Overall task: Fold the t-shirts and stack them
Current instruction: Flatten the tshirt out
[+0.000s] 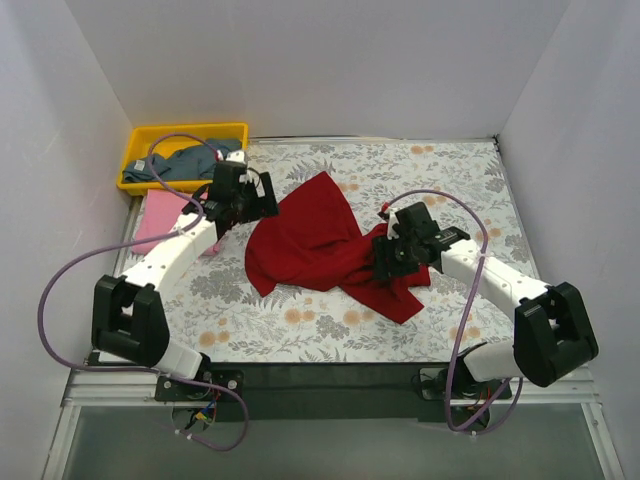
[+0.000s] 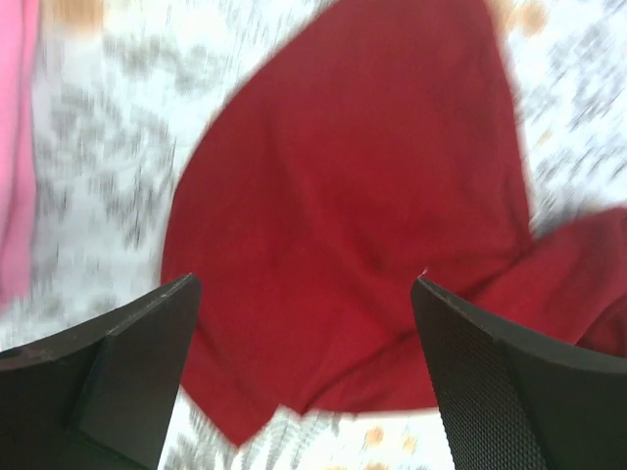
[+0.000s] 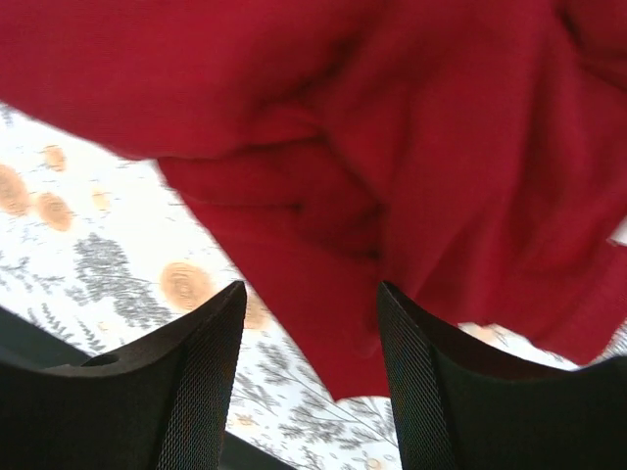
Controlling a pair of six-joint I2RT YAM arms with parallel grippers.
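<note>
The large dark red t-shirt (image 1: 310, 245) lies crumpled in the middle of the floral tablecloth. It fills the left wrist view (image 2: 353, 176) and the right wrist view (image 3: 392, 127). The pink shirt (image 1: 160, 215) lies flat at the left edge, and a strip of it shows in the left wrist view (image 2: 15, 147). The blue-grey shirt (image 1: 190, 160) sits in the yellow bin. My left gripper (image 1: 250, 205) (image 2: 304, 294) is open and empty above the red shirt's left edge. My right gripper (image 1: 385, 255) (image 3: 312, 294) is open and empty over the shirt's lower right corner.
The yellow plastic bin (image 1: 140, 135) stands at the back left corner. White walls close in the table on the left, back and right. Bare floral tablecloth (image 1: 440, 180) shows at the back right and along the front.
</note>
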